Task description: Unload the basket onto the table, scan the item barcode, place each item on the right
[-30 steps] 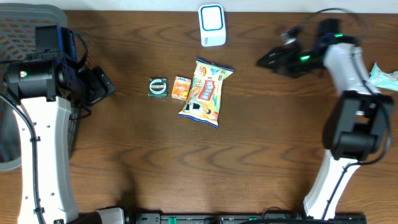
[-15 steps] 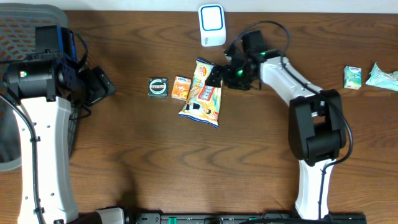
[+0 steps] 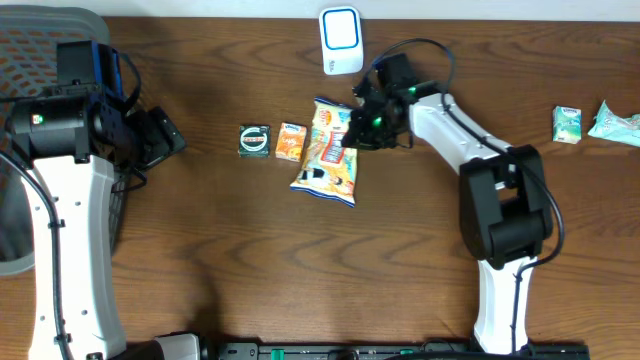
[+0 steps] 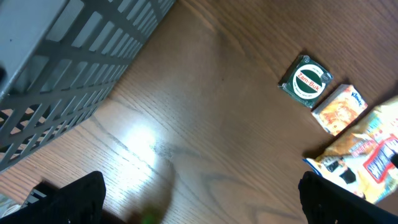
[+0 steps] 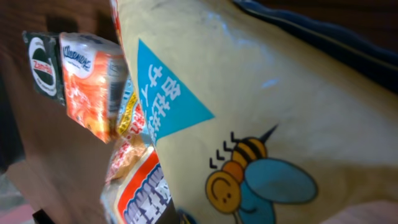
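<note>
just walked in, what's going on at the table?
The right gripper is shut on the top corner of the snack bag, which lies on the table near the white scanner. The left gripper hangs open by the grey basket, holding nothing. A green tin and an orange pack lie beside the bag.

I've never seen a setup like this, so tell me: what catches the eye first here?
The bright yellow snack bag in the middle of the dark wooden table, with the right arm stretched over to it, jaws shut on its top corner. In the right wrist view a cartoon bee on it looms large.
</note>
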{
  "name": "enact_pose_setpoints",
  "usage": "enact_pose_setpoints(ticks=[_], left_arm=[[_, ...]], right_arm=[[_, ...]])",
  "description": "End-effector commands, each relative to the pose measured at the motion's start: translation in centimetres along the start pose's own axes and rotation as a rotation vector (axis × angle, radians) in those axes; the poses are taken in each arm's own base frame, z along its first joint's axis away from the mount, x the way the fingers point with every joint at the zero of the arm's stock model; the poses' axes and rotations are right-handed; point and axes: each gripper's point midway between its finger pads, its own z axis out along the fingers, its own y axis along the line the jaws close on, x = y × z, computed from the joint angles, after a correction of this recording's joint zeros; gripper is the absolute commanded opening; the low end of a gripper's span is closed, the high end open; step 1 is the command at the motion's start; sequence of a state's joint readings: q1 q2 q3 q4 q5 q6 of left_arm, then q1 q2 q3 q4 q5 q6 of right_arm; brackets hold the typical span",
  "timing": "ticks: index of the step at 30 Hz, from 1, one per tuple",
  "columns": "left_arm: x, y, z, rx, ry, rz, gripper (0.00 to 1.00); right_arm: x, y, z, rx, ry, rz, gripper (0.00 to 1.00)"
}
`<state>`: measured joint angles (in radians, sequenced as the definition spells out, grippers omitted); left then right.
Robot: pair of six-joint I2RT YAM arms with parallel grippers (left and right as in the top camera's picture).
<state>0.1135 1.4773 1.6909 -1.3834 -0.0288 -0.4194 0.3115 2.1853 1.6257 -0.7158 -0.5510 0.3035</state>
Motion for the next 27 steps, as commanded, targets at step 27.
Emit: enact_pose_setpoints(ticks=[27], left_arm=[[0.1, 0.2, 0.3, -0.013, 0.01, -0.006, 0.98]], right_arm=[[2.5, -1.0, -6.0, 0.436, -0.042, -0.101, 0.01]])
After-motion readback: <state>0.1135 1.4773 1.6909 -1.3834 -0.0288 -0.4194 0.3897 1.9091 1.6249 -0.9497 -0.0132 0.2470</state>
